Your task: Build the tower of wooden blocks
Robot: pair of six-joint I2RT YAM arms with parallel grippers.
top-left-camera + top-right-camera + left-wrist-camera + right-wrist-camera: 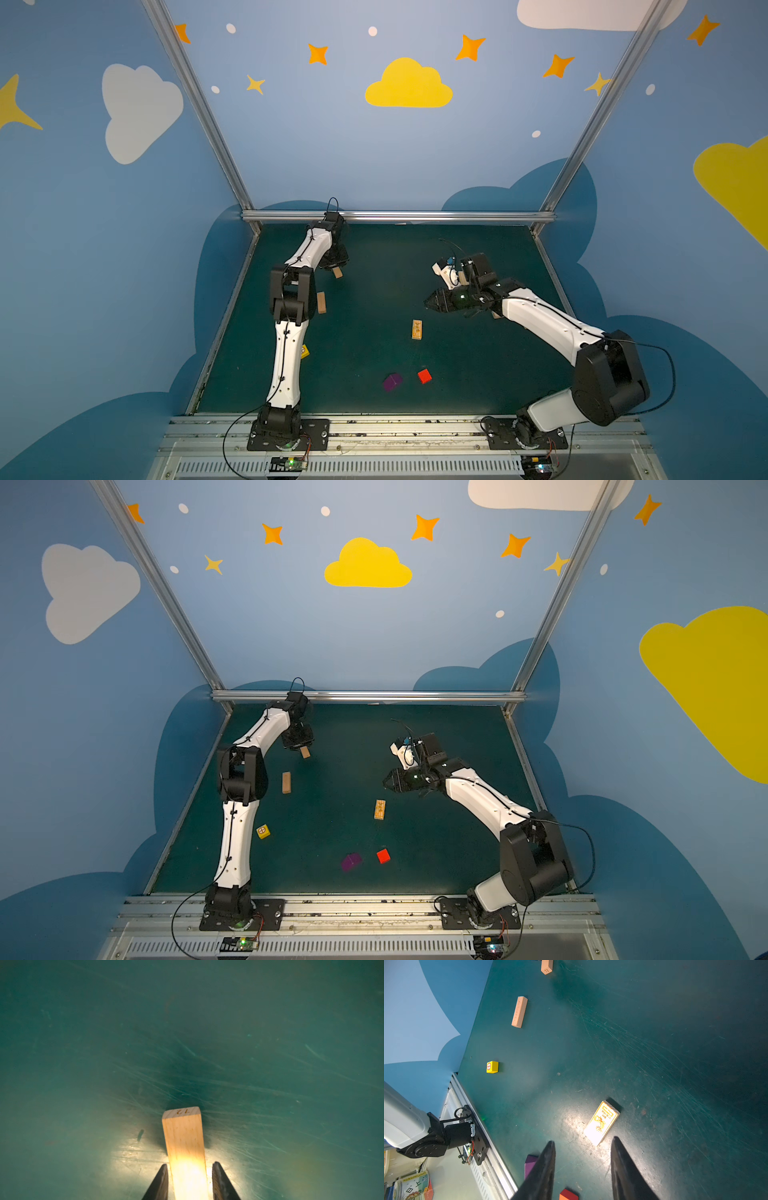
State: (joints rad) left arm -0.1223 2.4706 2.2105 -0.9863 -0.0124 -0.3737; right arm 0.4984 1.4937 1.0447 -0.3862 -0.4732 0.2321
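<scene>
Mat (478, 374) of dark green lies under all we see. Far left, the left gripper (189, 1164) is open around a marked plank (184, 1136); right of centre the right gripper (583, 1139) hangs spread, empty. We find a printed plank (417, 329) mid-mat, a second plank (321, 302) left, and yellow cube (263, 831), purple cube (392, 382), red cube (424, 376) nearer.

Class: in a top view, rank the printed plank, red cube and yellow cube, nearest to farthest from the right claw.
1. Printed plank, mid-table, close to the right claw.
2. Red cube, towards the front rail.
3. Yellow cube, far side, by the left arm.
</scene>
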